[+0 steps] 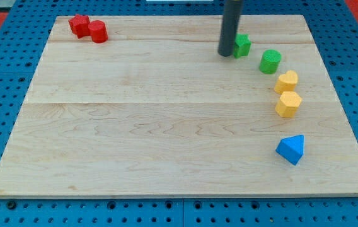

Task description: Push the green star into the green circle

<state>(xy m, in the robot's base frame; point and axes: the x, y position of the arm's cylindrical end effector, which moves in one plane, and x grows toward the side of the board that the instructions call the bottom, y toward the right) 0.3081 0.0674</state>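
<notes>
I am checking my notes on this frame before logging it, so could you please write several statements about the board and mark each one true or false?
1. My tip sits just to the view's left of the green star. True.
2. The green star already touches the green circle. False: a gap of bare board shows between them.
3. The two red blocks lie at the view's bottom right. False: they sit together at the view's top left.
4. Two yellow blocks lie between the green circle and the blue block. True.
5. The blue block is the nearest block to my tip. False: the green star is.
</notes>
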